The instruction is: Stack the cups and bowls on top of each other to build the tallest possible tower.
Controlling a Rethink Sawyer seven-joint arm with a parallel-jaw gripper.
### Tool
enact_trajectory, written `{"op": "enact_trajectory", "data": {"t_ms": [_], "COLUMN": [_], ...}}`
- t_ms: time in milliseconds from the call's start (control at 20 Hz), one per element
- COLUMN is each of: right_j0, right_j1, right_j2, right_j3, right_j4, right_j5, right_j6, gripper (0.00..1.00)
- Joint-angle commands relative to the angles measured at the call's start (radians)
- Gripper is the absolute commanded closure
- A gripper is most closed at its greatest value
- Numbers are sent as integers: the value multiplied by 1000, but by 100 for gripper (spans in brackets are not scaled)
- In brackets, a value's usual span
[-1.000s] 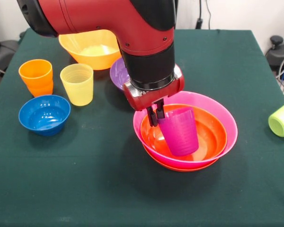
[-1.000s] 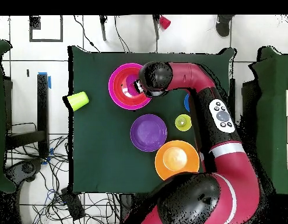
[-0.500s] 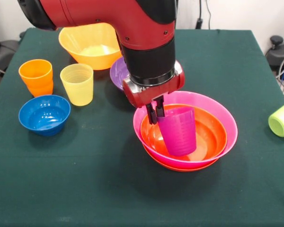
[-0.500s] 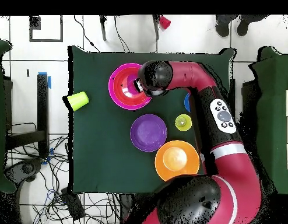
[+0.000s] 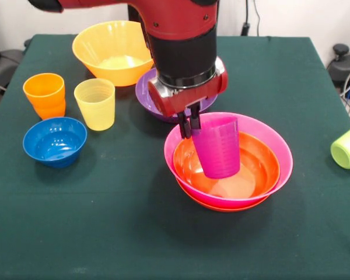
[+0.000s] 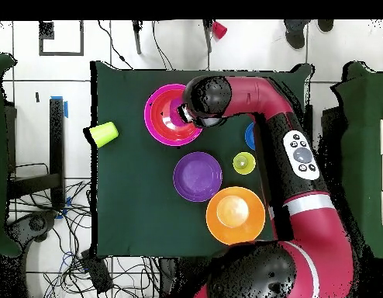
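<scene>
So the gripper [image 5: 191,124] has its fingers pinched on the near-arm rim of the purple cup [image 5: 216,147], which hangs upright, mouth up, right over the red-orange bowl [image 5: 254,169] nested in the pink bowl [image 5: 268,140]. The cup's bottom looks just clear of the bowl floor, its long axis vertical. Straight down seats it, I'd guess. This pile sits toward the table's [image 5: 105,233] lime-cup [image 5: 349,146] edge.
</scene>
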Motion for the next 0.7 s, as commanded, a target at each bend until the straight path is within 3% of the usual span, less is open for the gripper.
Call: {"op": "enact_trajectory", "data": {"t_ms": [50,450,700], "right_j0": [6,5,32], "right_j1": [-33,-39,-73], "right_j2": [22,21,-39], "right_j3": [66,98,123], "right_j4": [5,0,-32], "right_j5": [120,93,180], "right_j6": [-176,-146,-117], "gripper": [100,100,100]}}
